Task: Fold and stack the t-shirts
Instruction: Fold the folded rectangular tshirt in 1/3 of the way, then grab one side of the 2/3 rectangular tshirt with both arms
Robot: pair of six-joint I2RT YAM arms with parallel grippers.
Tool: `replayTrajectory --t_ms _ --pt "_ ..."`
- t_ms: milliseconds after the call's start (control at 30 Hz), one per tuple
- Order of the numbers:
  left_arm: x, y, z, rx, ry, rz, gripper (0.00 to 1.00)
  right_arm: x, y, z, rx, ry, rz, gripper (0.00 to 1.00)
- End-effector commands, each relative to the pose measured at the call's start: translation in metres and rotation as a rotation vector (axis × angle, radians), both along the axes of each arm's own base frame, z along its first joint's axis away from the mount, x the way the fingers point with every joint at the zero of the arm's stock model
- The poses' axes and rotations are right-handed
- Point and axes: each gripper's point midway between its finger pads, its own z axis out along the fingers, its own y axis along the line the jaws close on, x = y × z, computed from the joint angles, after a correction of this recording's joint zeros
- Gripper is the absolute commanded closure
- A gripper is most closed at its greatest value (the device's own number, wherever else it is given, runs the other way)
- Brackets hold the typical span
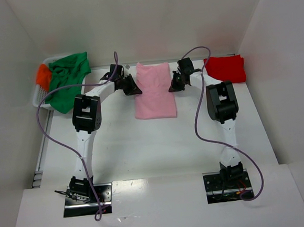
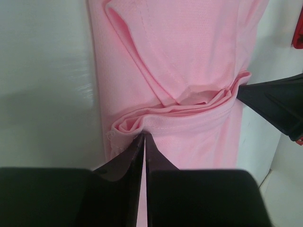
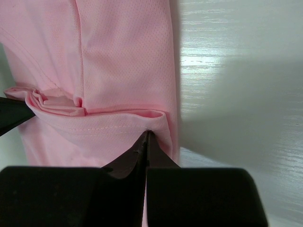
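The light pink t-shirt [image 1: 154, 90] lies as a long folded strip at the middle back of the table. My left gripper [image 1: 135, 88] is at its left edge and my right gripper [image 1: 173, 85] at its right edge, about halfway along. In the left wrist view my left gripper [image 2: 144, 137] is shut on a bunched hem of the pink shirt [image 2: 189, 56]. In the right wrist view my right gripper [image 3: 147, 133] is shut on the same fold of the shirt [image 3: 123, 56]. The red t-shirt [image 1: 226, 68] lies folded at the back right. The green t-shirt [image 1: 68, 80] and the orange one [image 1: 43, 76] lie crumpled at the back left.
A white basket [image 1: 37, 96] at the back left edge holds the green and orange shirts. White walls close in the table on the left, back and right. Purple cables loop over both arms.
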Motion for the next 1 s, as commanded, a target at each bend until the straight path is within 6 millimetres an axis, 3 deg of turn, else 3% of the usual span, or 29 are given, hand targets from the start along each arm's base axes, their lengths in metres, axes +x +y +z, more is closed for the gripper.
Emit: replayTrajectory --t_ms 0,67,100,133,167,200,233,333,367,400,433,500,633,667,700,733,833,967 --pt "0.001 0.007 0.009 -0.002 -0.037 -0.035 0.88 0.01 -0.018 0.022 -0.048 -0.052 -0.038 1.0" --pt "0.005 0.006 0.045 -0.011 -0.116 -0.057 0.77 0.016 -0.013 0.048 -0.021 -0.1 -0.026 1.0" --pt "0.006 0.005 0.059 -0.008 -0.157 -0.08 0.72 0.021 -0.012 0.079 -0.012 -0.172 -0.021 1.0" --pt "0.007 0.008 0.085 0.006 -0.21 -0.075 0.63 0.022 -0.01 0.096 0.006 -0.206 -0.012 0.97" --pt "0.008 0.01 0.099 0.015 -0.245 -0.076 0.49 0.023 -0.008 0.114 0.02 -0.238 -0.005 0.92" --pt "0.004 0.011 0.107 0.023 -0.258 -0.085 0.37 0.025 -0.008 0.131 0.021 -0.276 0.001 0.76" --pt "-0.002 0.015 0.12 0.041 -0.284 -0.089 0.29 0.022 -0.008 0.149 0.025 -0.296 0.0 0.67" --pt "-0.017 0.027 0.137 0.039 -0.295 -0.085 0.22 0.011 -0.011 0.165 0.019 -0.303 0.008 0.42" --pt "-0.029 0.029 0.122 0.045 -0.252 -0.087 0.18 0.001 -0.013 0.153 0.004 -0.27 0.017 0.37" --pt "-0.037 0.03 0.13 0.044 -0.257 -0.086 0.18 -0.006 -0.013 0.15 0.008 -0.257 0.023 0.32" --pt "-0.045 0.03 0.128 0.039 -0.243 -0.093 0.17 -0.013 -0.015 0.145 0.005 -0.242 0.024 0.2" --pt "-0.068 0.033 0.117 0.037 -0.197 -0.102 0.17 -0.038 -0.019 0.13 0.002 -0.193 0.018 0.11" --pt "-0.103 0.028 0.101 0.037 -0.132 -0.13 0.17 -0.089 -0.023 0.097 0.028 -0.08 0.013 0.1" --pt "-0.117 0.031 0.081 0.044 -0.075 -0.132 0.17 -0.11 -0.025 0.077 0.032 -0.014 0.013 0.1" --pt "-0.124 0.029 0.079 0.052 -0.068 -0.137 0.17 -0.119 -0.027 0.079 0.033 -0.016 0.013 0.1" --pt "-0.13 0.03 0.076 0.054 -0.057 -0.137 0.17 -0.136 -0.024 0.066 0.04 0.026 0.019 0.1" --pt "-0.152 0.029 0.05 0.089 0.012 -0.127 0.17 -0.154 -0.015 0.062 0.036 0.024 0.035 0.12" --pt "-0.157 0.027 0.035 0.095 0.021 -0.109 0.2 -0.165 -0.013 0.043 0.032 0.065 0.037 0.19"
